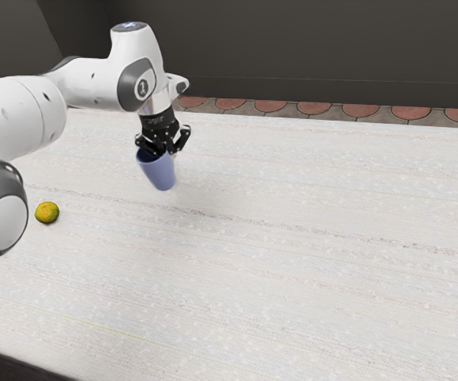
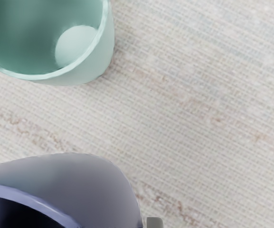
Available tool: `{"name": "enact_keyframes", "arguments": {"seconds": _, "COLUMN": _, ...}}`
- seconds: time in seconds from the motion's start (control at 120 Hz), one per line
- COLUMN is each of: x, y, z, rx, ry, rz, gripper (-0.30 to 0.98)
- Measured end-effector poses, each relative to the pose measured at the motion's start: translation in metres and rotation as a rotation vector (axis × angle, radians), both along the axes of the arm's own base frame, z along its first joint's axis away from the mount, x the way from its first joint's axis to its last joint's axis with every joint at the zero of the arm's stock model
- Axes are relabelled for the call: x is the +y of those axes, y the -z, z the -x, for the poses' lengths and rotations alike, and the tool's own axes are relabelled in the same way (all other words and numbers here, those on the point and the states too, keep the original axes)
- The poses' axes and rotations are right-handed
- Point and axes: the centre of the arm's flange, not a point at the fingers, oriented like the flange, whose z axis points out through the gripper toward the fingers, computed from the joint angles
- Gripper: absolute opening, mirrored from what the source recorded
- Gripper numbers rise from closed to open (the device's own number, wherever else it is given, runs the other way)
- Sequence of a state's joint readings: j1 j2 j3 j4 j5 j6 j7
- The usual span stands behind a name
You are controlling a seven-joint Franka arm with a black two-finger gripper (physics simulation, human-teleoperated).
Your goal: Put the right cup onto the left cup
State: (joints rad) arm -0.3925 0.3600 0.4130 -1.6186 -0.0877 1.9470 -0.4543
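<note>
Right, claw [image 1: 167,148] drawn in, pinching the blue cup [image 1: 159,172] by its rim; the grasp looks done. Just beyond, apart from it, the green cup [image 2: 90,70] stands empty on the counter [image 1: 292,270]. Stacking's left to do.

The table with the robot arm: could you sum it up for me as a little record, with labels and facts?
Machine: white and black robot arm
Surface: pale, streaked table
Gripper: black, at the top of the blue cup
Blue cup held: cannot tell
Second cup: mint green, open top, inner bottom visible
Cups stacked: not yet; they are apart
Fruit: yellow-green, toward the exterior view's left
</note>
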Motion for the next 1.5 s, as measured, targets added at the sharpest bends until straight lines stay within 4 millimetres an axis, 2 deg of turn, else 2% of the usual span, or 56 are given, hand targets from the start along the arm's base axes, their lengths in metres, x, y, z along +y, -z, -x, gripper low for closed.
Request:
{"name": "enact_keyframes", "arguments": {"seconds": 0.192, "x": 0.033, "y": -0.046, "z": -0.025, "rx": -0.040, "ry": -0.040, "rz": -0.036, "gripper": -0.10}}
{"name": "enact_keyframes", "arguments": {"seconds": 0.317, "x": 0.039, "y": -0.054, "z": -0.046, "rx": -0.048, "ry": -0.040, "rz": -0.045, "gripper": -0.10}}
{"name": "enact_keyframes", "arguments": {"seconds": 0.575, "x": 0.052, "y": -0.020, "z": -0.063, "rx": 0.017, "ry": -0.046, "rz": -0.030, "gripper": -0.10}}
{"name": "enact_keyframes", "arguments": {"seconds": 0.808, "x": 0.058, "y": -0.024, "z": -0.075, "rx": 0.009, "ry": -0.043, "rz": -0.032, "gripper": -0.10}}
{"name": "enact_keyframes", "arguments": {"seconds": 1.208, "x": 0.050, "y": -0.001, "z": -0.084, "rx": 0.040, "ry": -0.026, "rz": -0.034, "gripper": -0.10}}
{"name": "enact_keyframes", "arguments": {"seconds": 1.442, "x": 0.055, "y": 0.001, "z": -0.084, "rx": 0.043, "ry": -0.032, "rz": -0.033, "gripper": -0.10}}
{"name": "enact_keyframes", "arguments": {"seconds": 1.5, "x": 0.055, "y": 0.001, "z": -0.084, "rx": 0.043, "ry": -0.031, "rz": -0.032, "gripper": 0.00}}
